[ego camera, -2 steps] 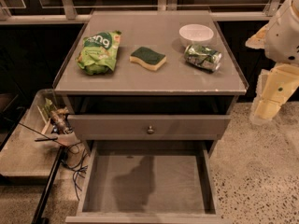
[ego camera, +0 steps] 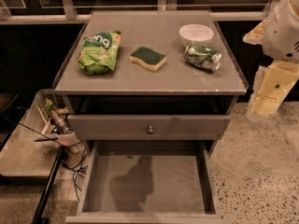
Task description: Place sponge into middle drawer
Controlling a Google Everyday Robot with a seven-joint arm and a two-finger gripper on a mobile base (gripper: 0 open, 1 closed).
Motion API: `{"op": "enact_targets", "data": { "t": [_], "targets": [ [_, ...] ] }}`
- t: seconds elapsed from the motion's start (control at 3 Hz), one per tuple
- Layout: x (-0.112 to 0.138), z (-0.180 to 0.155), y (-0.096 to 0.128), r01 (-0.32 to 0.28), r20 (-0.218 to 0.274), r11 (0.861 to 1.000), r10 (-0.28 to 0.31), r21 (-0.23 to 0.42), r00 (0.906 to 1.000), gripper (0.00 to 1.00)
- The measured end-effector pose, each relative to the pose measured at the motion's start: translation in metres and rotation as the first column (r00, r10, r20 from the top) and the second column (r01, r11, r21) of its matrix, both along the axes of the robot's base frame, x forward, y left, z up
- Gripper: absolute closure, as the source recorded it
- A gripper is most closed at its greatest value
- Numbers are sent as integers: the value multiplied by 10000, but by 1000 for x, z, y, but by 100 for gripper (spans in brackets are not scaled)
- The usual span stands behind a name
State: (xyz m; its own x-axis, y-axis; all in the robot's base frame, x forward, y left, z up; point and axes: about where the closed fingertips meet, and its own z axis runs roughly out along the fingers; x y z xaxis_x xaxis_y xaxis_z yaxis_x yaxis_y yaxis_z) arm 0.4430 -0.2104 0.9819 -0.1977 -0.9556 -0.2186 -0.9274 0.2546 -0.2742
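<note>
The sponge (ego camera: 147, 58), dark green on top with pale yellow foam below, lies flat in the middle of the grey cabinet top (ego camera: 140, 80). The middle drawer (ego camera: 187, 183) is pulled out wide at the bottom of the view, and its flat grey floor is bare. My gripper (ego camera: 262, 107) hangs at the far right, beside the cabinet's right edge and above the top's level. It is well apart from the sponge and holds nothing I can see.
A light-green snack bag (ego camera: 99, 52) lies left of the sponge. A white bowl (ego camera: 196, 33) and a crushed can (ego camera: 202, 57) lie to its right. A closed drawer front with a round knob (ego camera: 150, 129) sits above the open drawer. A low cluttered shelf with cables (ego camera: 56, 125) stands at the left.
</note>
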Motion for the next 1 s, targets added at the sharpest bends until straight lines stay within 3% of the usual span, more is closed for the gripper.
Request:
{"op": "enact_targets", "data": {
  "t": [0.33,0.67,1.0],
  "targets": [
    [19,11,24,-735,644,9965,708,409,9954,0],
    [49,16,41,-1376,1223,9804,1207,1409,9851,0],
    [78,22,49,-1660,1565,9539,1293,2502,9792,0]
  ]
}}
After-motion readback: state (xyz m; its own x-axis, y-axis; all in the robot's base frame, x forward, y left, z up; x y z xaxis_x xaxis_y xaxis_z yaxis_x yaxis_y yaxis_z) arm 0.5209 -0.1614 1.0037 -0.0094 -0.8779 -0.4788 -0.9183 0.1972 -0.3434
